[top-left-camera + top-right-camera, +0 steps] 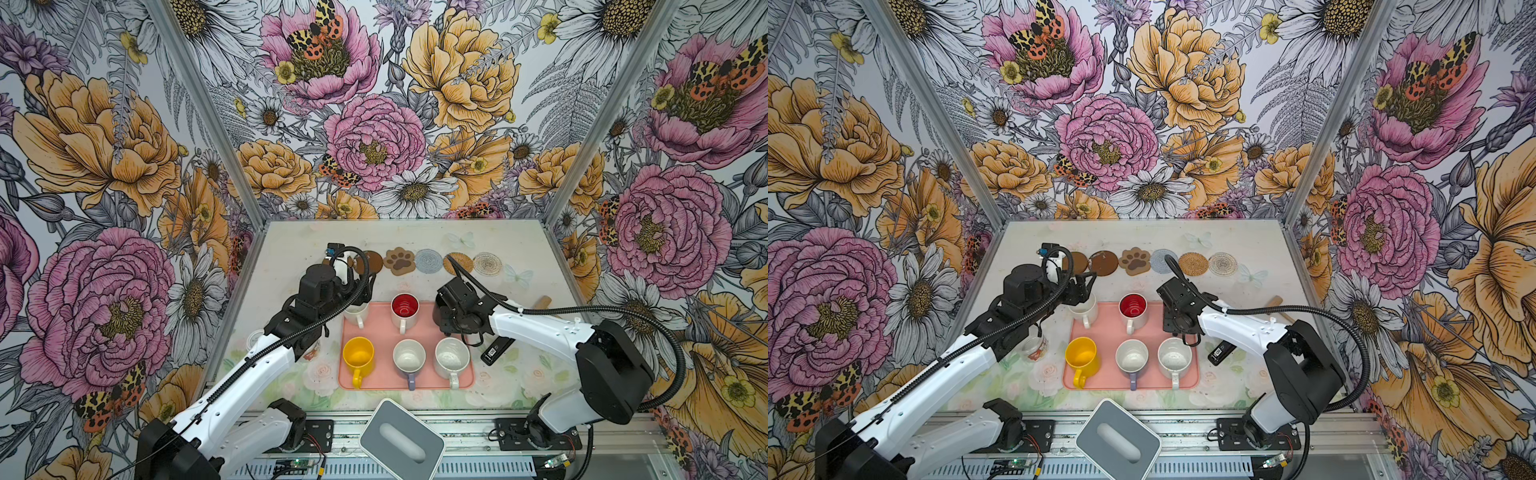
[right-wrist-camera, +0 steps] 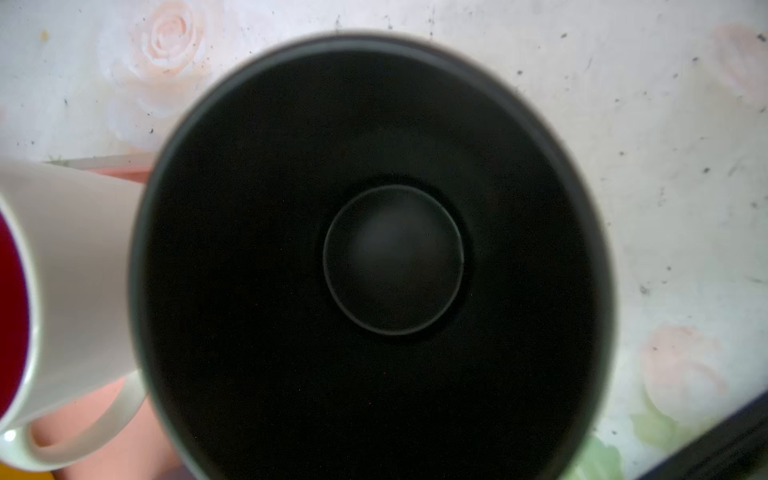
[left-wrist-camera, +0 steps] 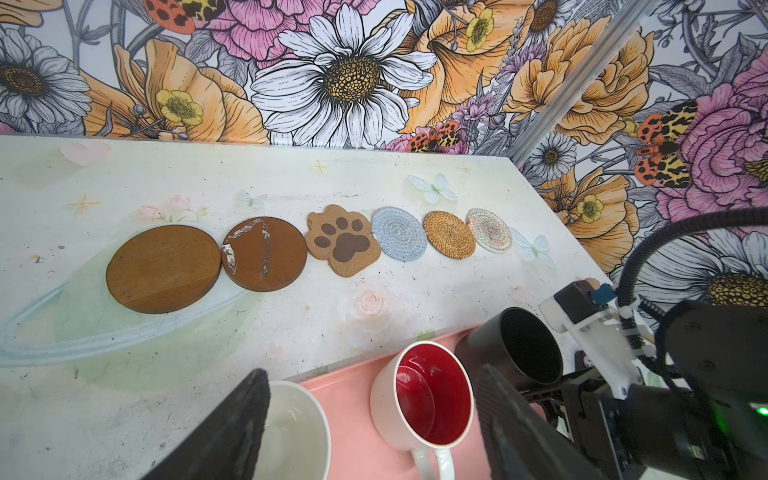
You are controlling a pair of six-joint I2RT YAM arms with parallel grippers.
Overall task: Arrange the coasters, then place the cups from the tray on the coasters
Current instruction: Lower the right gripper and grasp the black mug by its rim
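Cup step, starting. At the tray's (image 1: 382, 374) far left corner your left gripper (image 3: 372, 376) hangs open over the cream-white mug (image 3: 291, 428). At its far right, your right gripper (image 1: 453, 320) covers the black mug (image 3: 523, 345); grip unclear. Beyond the tray six coasters (image 1: 400, 261) wait: next, lift clear.

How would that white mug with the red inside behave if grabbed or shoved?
Likely rigid and heavyish: the white mug with the red inside looks like thick ceramic. Its glossy glaze probably makes it slippery. Upright on the salmon-pink tray, it should slide, not tip.
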